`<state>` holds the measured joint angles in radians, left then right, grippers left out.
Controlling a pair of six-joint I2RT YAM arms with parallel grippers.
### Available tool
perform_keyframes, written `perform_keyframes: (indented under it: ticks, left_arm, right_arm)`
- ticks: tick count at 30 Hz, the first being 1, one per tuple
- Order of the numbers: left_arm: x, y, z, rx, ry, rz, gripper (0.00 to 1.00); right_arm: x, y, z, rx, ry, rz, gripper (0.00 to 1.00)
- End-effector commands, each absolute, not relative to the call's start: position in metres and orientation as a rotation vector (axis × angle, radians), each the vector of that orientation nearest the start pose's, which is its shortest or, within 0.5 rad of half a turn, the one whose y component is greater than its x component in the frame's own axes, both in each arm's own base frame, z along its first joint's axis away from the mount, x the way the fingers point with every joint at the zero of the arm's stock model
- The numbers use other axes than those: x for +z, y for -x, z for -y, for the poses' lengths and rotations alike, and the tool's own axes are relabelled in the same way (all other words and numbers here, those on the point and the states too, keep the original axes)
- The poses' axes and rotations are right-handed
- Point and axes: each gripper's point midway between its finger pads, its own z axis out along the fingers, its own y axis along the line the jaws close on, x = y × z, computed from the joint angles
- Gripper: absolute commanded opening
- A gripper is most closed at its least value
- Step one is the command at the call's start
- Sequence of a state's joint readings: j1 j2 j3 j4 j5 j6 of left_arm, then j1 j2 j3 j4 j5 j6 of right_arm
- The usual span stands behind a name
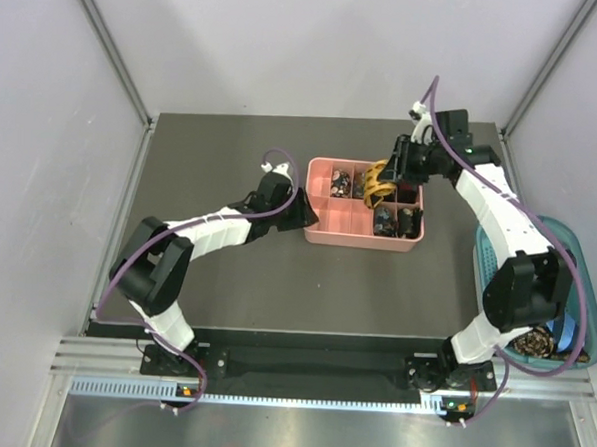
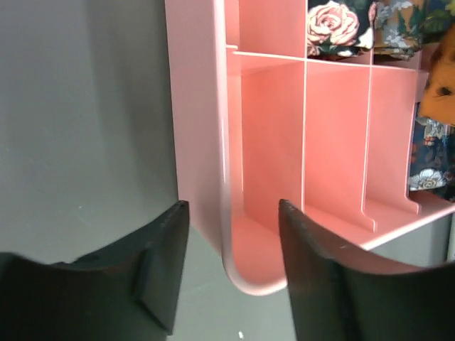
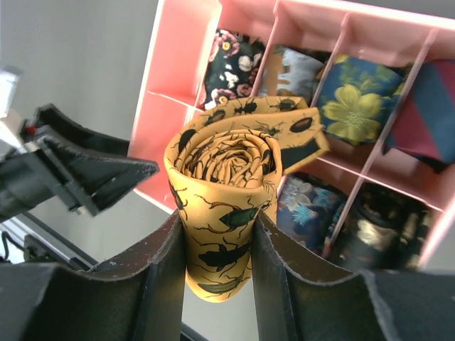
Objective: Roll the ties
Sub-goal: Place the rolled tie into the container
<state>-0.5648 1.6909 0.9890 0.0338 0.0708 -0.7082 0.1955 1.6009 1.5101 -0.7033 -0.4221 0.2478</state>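
A golden-yellow tie [image 3: 224, 163] printed with dark beetles is rolled into a coil, and my right gripper [image 3: 219, 241] is shut on its sides. In the top view this coil [image 1: 378, 183] hangs over the middle of the pink tray [image 1: 363, 239]. Several rolled ties fill compartments: a dark floral one [image 3: 231, 64], a blue one with yellow flowers [image 3: 355, 99], a red and blue one [image 3: 426, 114]. My left gripper [image 2: 231, 263] is open, its fingers [image 2: 160, 270] astride the tray's left corner wall [image 2: 195, 142] without touching it.
A teal basket [image 1: 591, 309] stands at the right table edge beside the right arm, with a dark coil [image 1: 533, 342] and a blue striped tie [image 1: 570, 333] inside. The tray's left compartments [image 2: 270, 135] hold nothing. Walls enclose the table on three sides.
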Motion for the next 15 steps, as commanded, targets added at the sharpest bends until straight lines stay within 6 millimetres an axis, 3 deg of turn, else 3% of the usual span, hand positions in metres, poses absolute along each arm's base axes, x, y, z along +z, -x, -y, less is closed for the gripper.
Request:
perform_keyframes:
  ticks: [1, 9, 15]
  left_arm:
    - [0.129, -0.362, 0.278, -0.835, 0.136, -2.253, 0.62]
    - [0.172, -0.346, 0.250, -0.759, 0.074, -2.224, 0.72]
    - [0.170, -0.327, 0.227, -0.806, 0.086, -2.234, 0.74]
  right_arm:
    - [0.237, -0.401, -0.176, 0.677, 0.130, -2.350, 0.00]
    - [0.213, -0.420, -0.215, 0.674, 0.122, -2.398, 0.00]
    - [0.200, -0.436, -0.237, 0.639, 0.115, -2.424, 0.00]
